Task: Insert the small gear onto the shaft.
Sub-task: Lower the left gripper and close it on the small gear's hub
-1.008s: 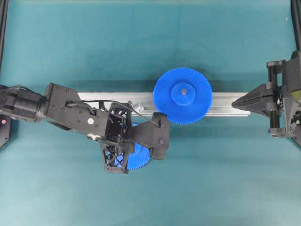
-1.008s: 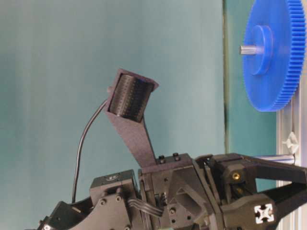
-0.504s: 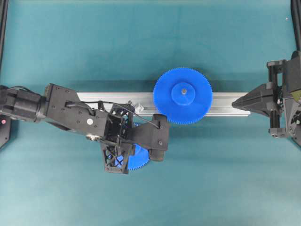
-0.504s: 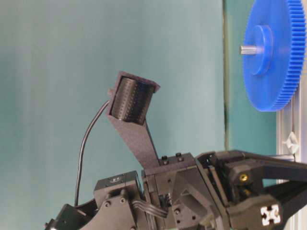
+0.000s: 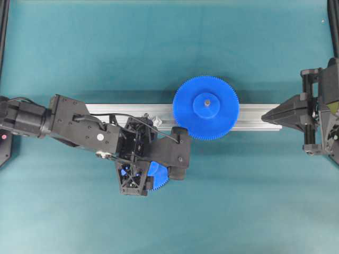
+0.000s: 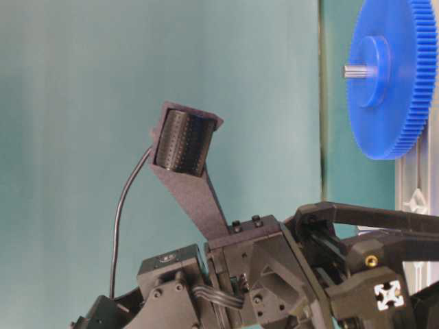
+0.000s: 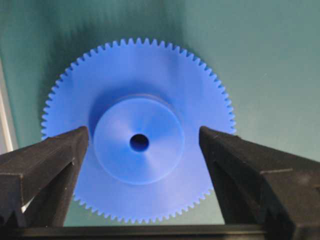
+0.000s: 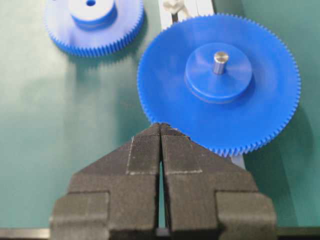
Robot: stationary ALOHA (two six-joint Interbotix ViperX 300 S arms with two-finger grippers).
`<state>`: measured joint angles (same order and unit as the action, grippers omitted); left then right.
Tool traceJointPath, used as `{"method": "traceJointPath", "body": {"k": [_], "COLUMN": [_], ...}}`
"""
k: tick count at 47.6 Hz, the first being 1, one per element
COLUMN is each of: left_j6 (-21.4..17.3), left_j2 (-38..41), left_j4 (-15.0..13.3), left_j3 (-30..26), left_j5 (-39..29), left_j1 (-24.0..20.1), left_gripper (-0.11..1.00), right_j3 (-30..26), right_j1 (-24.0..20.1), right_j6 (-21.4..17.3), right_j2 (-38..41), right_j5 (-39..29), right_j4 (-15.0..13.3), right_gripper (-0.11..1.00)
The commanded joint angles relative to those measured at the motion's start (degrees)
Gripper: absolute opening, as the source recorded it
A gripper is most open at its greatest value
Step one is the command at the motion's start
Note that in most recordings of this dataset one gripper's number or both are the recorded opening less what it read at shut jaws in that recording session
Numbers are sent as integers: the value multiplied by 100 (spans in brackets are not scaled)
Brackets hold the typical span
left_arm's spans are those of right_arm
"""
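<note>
The small gear (image 7: 139,130) is blue and lies flat on the teal mat, hub up, centre hole showing. My left gripper (image 7: 144,134) hangs open right above it, one finger on each side of the hub, touching nothing. From overhead the left gripper (image 5: 139,170) hides most of the small gear (image 5: 159,179). The shaft (image 5: 155,120), a tiny silvery stub with clear pieces, stands on the rail just beyond the left wrist. My right gripper (image 8: 160,127) is shut and empty, its tip at the rail's right end (image 5: 263,117).
A larger blue gear (image 5: 206,107) sits on a grey pin on the aluminium rail (image 5: 106,110), between the shaft and the right gripper. The rail runs left to right across the mat (image 5: 169,47). The left wrist's camera mount (image 6: 185,147) sticks up.
The left gripper's jaws have spread from shut to wide open over the small gear, and the wrist has shifted slightly. The right arm and the larger gear have not moved.
</note>
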<state>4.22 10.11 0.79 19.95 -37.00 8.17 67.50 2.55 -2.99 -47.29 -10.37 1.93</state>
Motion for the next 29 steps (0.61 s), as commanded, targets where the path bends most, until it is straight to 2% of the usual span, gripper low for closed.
{"method": "traceJointPath", "body": {"k": [1, 29], "left_j6": [44, 105], "left_j2": [-141, -53], "left_j4": [18, 18], "left_j3": [-26, 105], "left_j5": [9, 97], "left_j1": [18, 18], "left_gripper": [92, 92], "right_j3": [-44, -35], "right_j1": [9, 9], "right_j6": [-62, -62], "right_j2": [18, 18], "right_j5": [44, 79], "right_j4": [9, 9], "right_gripper": [-1, -1]}}
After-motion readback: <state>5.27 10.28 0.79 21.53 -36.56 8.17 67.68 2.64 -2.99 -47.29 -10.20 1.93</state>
